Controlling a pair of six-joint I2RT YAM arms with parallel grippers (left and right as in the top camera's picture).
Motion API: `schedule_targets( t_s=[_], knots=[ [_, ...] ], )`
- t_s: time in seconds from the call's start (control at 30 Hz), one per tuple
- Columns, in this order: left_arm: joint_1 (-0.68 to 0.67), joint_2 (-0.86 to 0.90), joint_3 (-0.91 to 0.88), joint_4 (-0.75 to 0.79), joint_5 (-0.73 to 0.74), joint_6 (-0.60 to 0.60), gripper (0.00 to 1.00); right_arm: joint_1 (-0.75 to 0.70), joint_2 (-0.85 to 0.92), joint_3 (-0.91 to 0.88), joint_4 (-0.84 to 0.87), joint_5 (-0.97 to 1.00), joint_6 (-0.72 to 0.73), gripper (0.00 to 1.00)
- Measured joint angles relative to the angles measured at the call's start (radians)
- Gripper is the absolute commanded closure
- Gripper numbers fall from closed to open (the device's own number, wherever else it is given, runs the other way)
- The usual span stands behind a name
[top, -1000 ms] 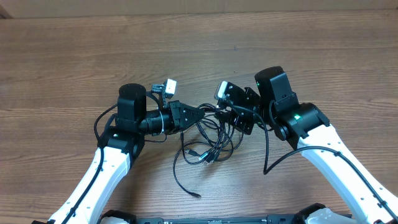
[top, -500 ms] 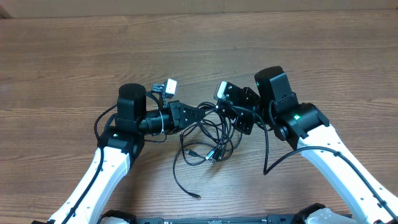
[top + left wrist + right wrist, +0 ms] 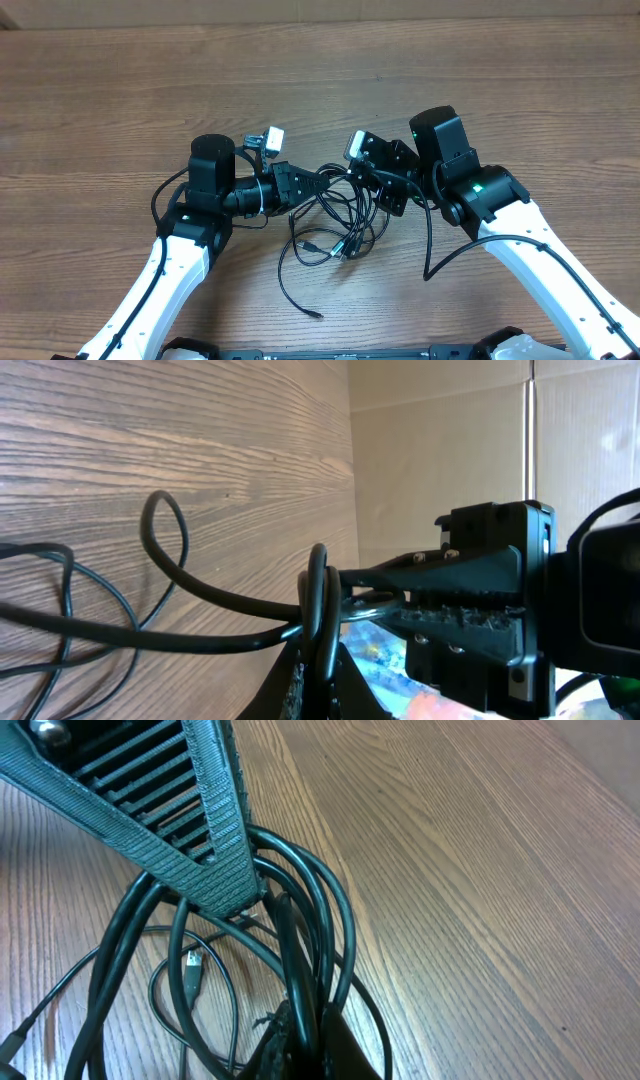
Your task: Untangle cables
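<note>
While the broad brown wood-grain table (image 3: 110,80) sits as it was, the white-and-black right arm (image 3: 540,250) has just made its move: a second ago its jaws stood partly apart around the tangle, and now they are pressed together on a single strand at most. The matching left arm (image 3: 170,270) has not budged. Between the two, at the table's middle, lies the knot of thin black flexible cables (image 3: 335,225), its loops spilling toward the near edge and one strand trailing off alone. The black left gripper (image 3: 324,181) is clamped on a cord at the clump's left side; its wrist view shows the strand pinched in closed tips. The black right gripper (image 3: 356,176) bites one cord at most at the upper right, just beside the other's tip. From the right wrist, loops crowd against the left finger; whether they wrap it I cannot tell. With both grippers now shut at the knot, I'd say the pair is ready to draw apart and loosen it, gently. The small plug (image 3: 316,315) ending the trailing strand lies free on the wood.
</note>
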State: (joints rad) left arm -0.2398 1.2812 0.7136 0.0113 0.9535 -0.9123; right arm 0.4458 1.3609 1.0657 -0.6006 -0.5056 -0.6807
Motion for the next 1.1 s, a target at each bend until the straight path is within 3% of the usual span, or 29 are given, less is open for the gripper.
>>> schedule_targets(
  t_s=[0.3,0.7,1.1],
  knots=[
    [0.000,0.000,0.000,-0.004,-0.100,-0.006,0.90,-0.002,0.000,0.000,0.005,-0.072,0.000,0.96],
    [-0.001,0.000,0.000,-0.011,-0.283,-0.095,0.95,-0.003,0.000,0.000,-0.094,-0.156,0.000,0.96],
    [-0.001,0.000,0.000,-0.011,-0.322,-0.107,0.96,-0.003,0.000,0.000,-0.126,-0.223,0.000,0.96]
  ],
)
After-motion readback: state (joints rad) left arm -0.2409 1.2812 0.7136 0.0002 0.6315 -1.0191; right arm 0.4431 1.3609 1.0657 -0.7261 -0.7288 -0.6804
